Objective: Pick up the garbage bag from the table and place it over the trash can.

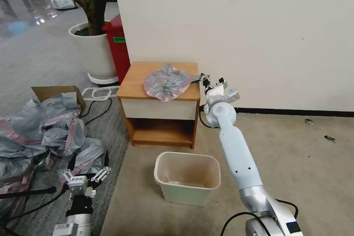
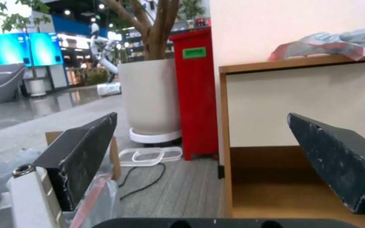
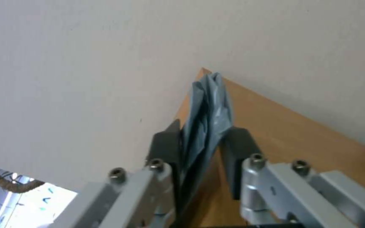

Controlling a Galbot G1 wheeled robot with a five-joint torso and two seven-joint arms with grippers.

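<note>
two grippers were in play. nearest the robot, the left gripper (image 1: pixel 89 177) hung low at its left side above the grey floor, its dark fingers (image 2: pixel 81 152) spread wide apart with nothing between them, close to a heap of grey-and-pink bags (image 1: pixel 44 132) and a cardboard box (image 1: pixel 55 91). ahead on the tan floor stood the trash can (image 1: pixel 187 177), cream-white, upright, in front of the table (image 1: pixel 162 112). farther on, the right arm reached up to the table's right edge, where the right gripper (image 1: pixel 204 80) was closing its two black pads (image 3: pixel 239 148) on a fold of the garbage bag (image 1: pixel 166 82); the thin silvery plastic was between them, not yet pinched. most of the bag lay crumpled on the wooden top, one edge drooping over the front. beyond the table, to its left, stood a red bin (image 1: pixel 117 46) and a white plant pot (image 1: pixel 94 49), with a pale wall (image 1: pixel 258 37) behind.
</note>
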